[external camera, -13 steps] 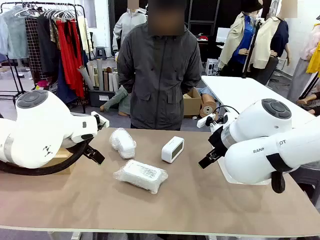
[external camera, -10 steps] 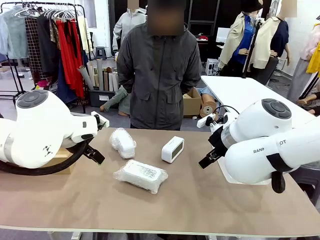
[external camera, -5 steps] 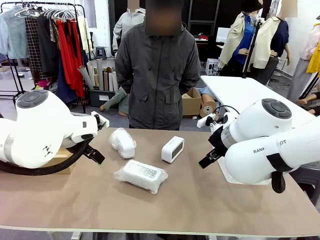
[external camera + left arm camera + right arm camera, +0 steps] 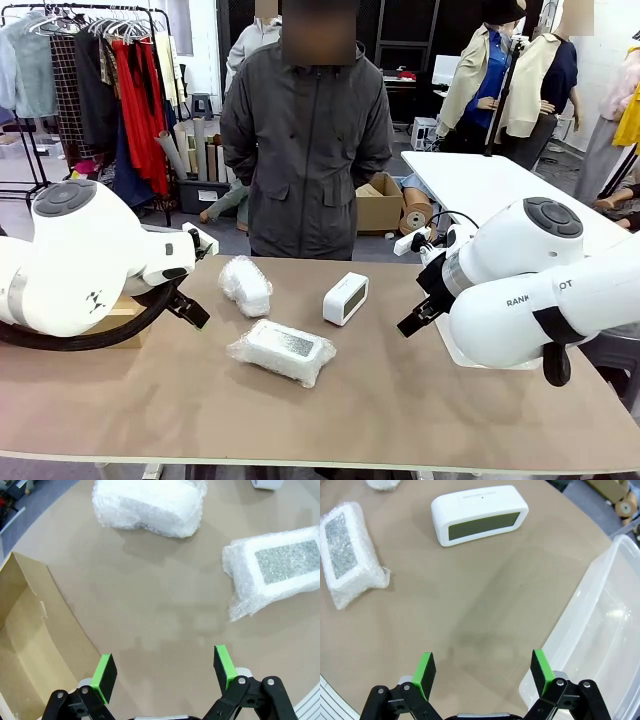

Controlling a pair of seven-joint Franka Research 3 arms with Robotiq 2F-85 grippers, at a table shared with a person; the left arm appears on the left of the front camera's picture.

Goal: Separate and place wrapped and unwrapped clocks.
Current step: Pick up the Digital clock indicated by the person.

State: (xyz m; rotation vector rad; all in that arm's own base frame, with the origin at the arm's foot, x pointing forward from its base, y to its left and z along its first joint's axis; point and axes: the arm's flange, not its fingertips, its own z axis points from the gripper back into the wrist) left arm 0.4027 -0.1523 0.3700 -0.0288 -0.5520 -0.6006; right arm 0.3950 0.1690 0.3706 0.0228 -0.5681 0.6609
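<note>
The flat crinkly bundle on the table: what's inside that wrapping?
Through the clear wrap of the flat bundle shows a white rectangular block with a grey panel on its top face. The bubbles blur any digits or buttons, and its underside is hidden.

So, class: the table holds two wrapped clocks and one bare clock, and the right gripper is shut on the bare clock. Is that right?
No. The right gripper is open and holds nothing; the bare clock lies apart from it on the table, as the right wrist view shows. The rest stands.
</note>
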